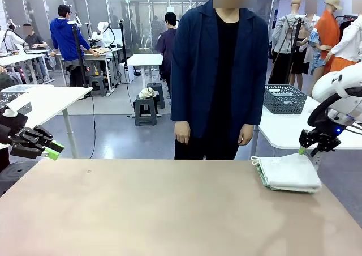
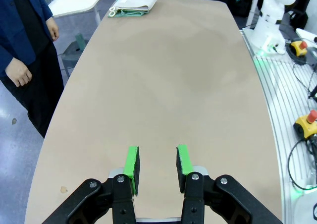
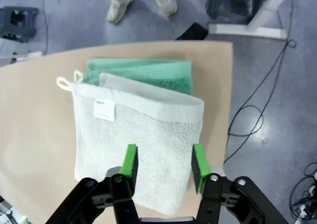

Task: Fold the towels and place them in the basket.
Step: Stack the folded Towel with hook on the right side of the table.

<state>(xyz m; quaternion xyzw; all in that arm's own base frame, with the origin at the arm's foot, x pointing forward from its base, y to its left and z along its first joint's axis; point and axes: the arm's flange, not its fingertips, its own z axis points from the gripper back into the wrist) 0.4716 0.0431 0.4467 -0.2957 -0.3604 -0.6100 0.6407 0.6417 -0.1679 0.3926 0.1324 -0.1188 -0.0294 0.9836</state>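
Two folded towels lie stacked at the table's far right corner. The cream-white towel (image 1: 288, 171) (image 3: 133, 140), with its label and corner loop, rests on top of the mint green towel (image 3: 148, 73), whose edge peeks out beneath (image 1: 267, 183). My right gripper (image 1: 304, 149) (image 3: 163, 157) hovers just above the stack, open, with nothing between its fingers. At the table's left edge my left gripper (image 1: 55, 151) (image 2: 156, 157) is open and holds nothing. The same stack (image 2: 133, 1) shows far off in the left wrist view. The dark grey mesh basket (image 1: 284, 98) stands on a white table behind, to the right.
A person in a dark blue jacket (image 1: 220, 69) stands at the far side of the table, hands hanging down. The tan tabletop (image 1: 158, 210) stretches bare between the grippers. The white side table (image 1: 283, 128) lies close behind the towel corner.
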